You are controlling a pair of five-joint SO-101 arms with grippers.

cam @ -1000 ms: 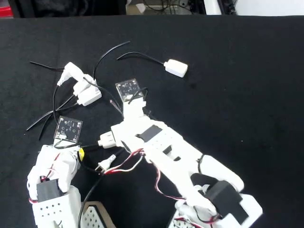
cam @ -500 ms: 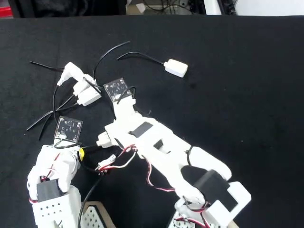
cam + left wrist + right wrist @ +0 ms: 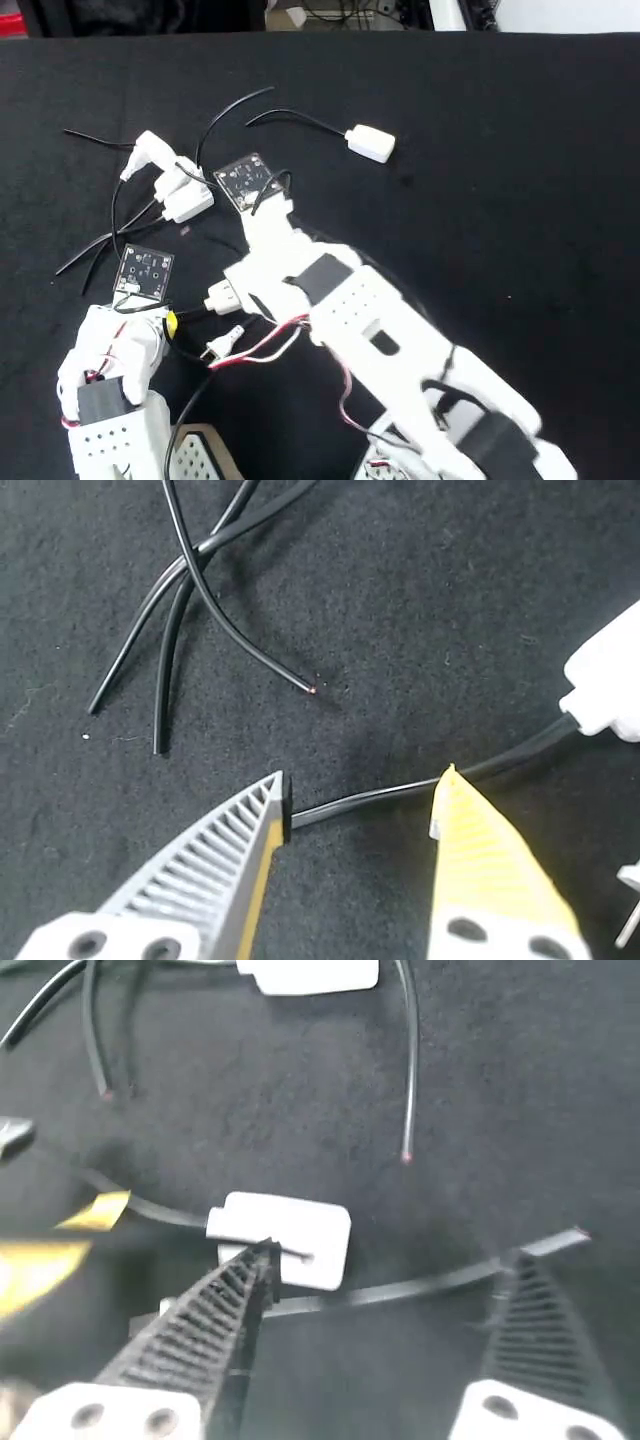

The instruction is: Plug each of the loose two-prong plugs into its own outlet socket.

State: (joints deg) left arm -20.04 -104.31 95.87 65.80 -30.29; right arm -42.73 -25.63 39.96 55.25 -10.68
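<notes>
The black bench point(image 3: 520, 150) is crossed from its near right corner toward the middle by the right arm point(image 3: 380, 330). The right gripper point(image 3: 392, 1260) is spread wide and empty astride a black cable point(image 3: 400, 1288), beside a white plug body point(image 3: 285, 1230). Near the near left corner the left gripper point(image 3: 362, 780) is also opened wide over a lead point(image 3: 370, 798), nothing grasped. A white cluster point(image 3: 172, 183) toward the far left edge cannot be judged joined. A lone socket body point(image 3: 370, 143) and a bare-pronged plug point(image 3: 228, 342) lie unmated, so most of the task is judged outstanding.
</notes>
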